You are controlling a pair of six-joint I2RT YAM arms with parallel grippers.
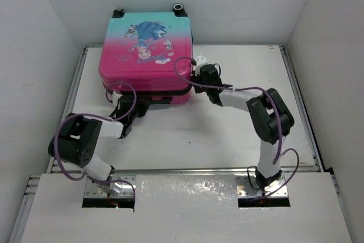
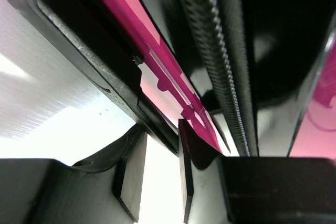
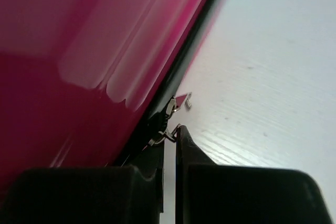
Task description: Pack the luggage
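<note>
The luggage (image 1: 145, 55) lies flat and closed at the back left of the table, its pink-to-teal printed shell facing up. My left gripper (image 1: 138, 108) is at its near edge by the black handle (image 2: 79, 40). Its jaws (image 2: 157, 129) are closed on the handle, with one fingertip (image 2: 185, 129) touching the pink shell (image 2: 157, 61) next to the zipper teeth (image 2: 210, 40). My right gripper (image 1: 200, 75) is at the luggage's right side. It is pinched (image 3: 169, 132) on the metal zipper pull (image 3: 167, 136), low against the pink shell (image 3: 79, 51).
The white table (image 1: 227, 135) is bounded by metal rails on both sides (image 1: 298, 95) and white walls all round. The luggage's black wheels (image 1: 178, 8) point towards the back wall. Bare table shows right of the luggage (image 3: 273, 66).
</note>
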